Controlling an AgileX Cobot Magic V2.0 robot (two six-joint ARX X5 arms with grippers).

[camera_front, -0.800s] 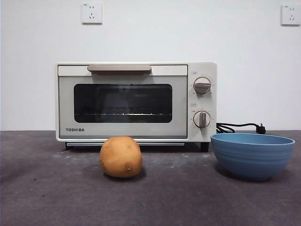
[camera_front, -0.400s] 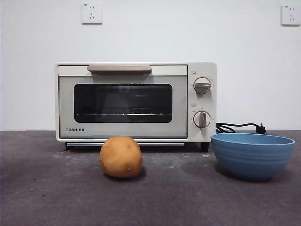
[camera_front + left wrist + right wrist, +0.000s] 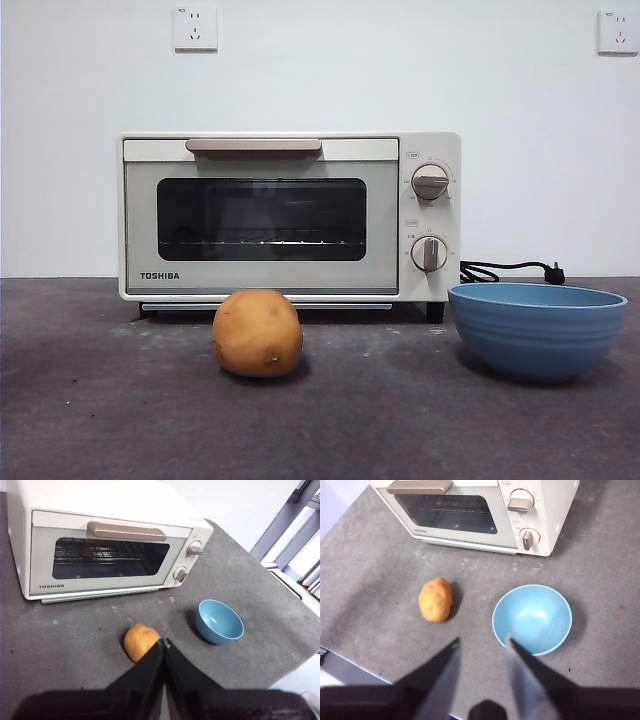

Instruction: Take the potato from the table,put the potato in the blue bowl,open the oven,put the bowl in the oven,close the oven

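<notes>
Looking across the front view, you have the potato [image 3: 257, 333], round, smooth and golden-brown with a few dark eyes, sitting low and left of centre on the matte, mottled grey worktop [image 3: 100, 420]. Behind it, filling the middle of the frame, stands the boxy cream oven [image 3: 290, 215], its dark glass door closed under a beige bar handle [image 3: 253, 146], with two round knobs on its right. At lower right you see the blue bowl [image 3: 537, 330], wide, faintly ridged and thin-rimmed, apart from the potato. Your left claw [image 3: 163, 642] has its black jaws pressed together, holding nothing. Your right claw [image 3: 482, 642] has its jaws spread apart, empty, touching nothing.
</notes>
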